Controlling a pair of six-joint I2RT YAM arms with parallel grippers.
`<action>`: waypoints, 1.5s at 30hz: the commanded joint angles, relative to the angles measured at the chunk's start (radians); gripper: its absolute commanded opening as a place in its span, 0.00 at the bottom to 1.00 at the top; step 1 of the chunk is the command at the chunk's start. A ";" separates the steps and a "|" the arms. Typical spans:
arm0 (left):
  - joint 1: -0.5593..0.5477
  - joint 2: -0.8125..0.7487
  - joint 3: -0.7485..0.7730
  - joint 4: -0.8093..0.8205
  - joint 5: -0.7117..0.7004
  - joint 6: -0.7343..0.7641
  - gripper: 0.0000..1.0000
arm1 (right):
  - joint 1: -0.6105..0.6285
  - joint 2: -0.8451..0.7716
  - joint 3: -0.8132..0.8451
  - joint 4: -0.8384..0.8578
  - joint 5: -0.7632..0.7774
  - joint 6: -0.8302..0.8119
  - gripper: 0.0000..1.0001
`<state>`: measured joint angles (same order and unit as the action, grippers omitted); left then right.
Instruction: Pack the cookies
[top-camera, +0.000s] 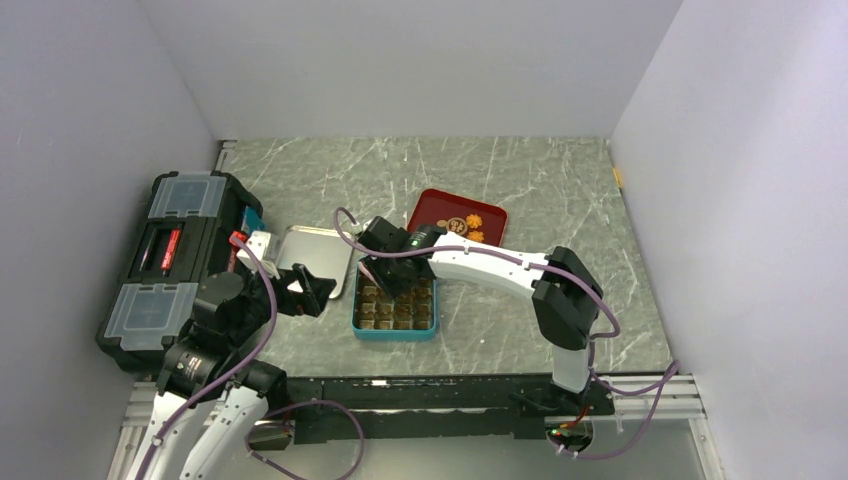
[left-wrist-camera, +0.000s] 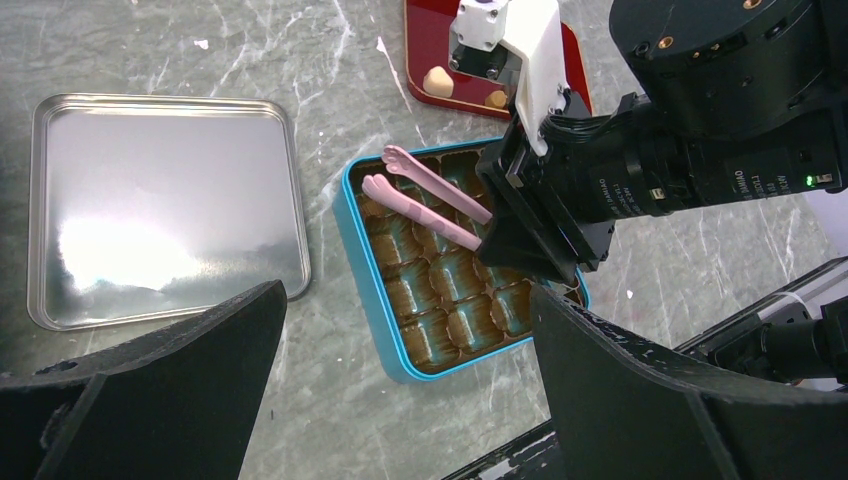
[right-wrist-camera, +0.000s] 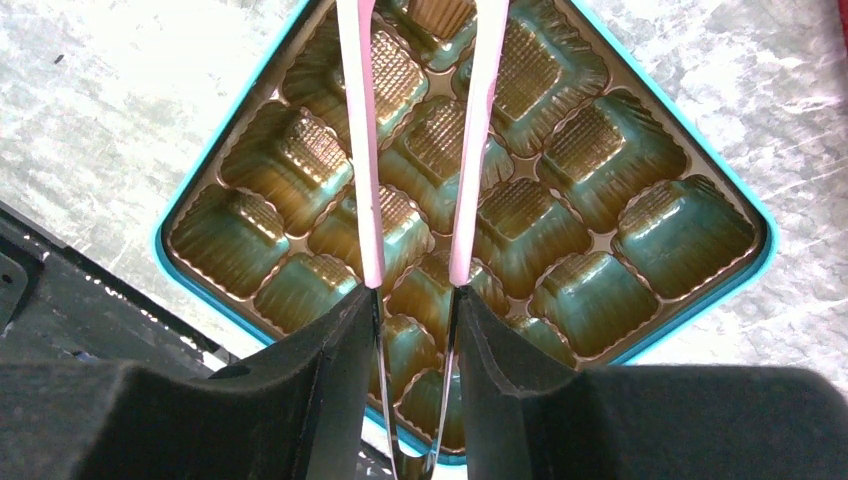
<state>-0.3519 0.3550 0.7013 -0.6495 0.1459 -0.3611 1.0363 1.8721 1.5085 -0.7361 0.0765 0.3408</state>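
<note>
My right pincer (right-wrist-camera: 415, 300) grips pink tongs (right-wrist-camera: 362, 150) over the tin (top-camera: 395, 334), left pincer (left-wrist-camera: 410, 400) gapes empty; I judge the cookies (top-camera: 466, 228) light, crumbly, best nipped gently at their edges.

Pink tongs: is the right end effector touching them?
Touching. The right wrist view shows the right end effector with both fingers pressed against the outer sides of the pink tongs.
</note>
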 joint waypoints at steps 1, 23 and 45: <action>0.005 -0.007 0.019 0.022 0.015 0.001 0.99 | -0.004 -0.033 0.049 0.022 0.023 0.013 0.36; 0.005 -0.006 0.018 0.024 0.016 -0.001 0.99 | -0.199 -0.214 -0.040 -0.047 0.058 -0.022 0.33; 0.024 0.002 0.018 0.028 0.043 0.004 0.99 | -0.409 -0.142 -0.088 -0.026 0.029 -0.034 0.40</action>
<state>-0.3355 0.3569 0.7013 -0.6495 0.1623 -0.3607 0.6468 1.7023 1.4029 -0.7830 0.1196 0.3134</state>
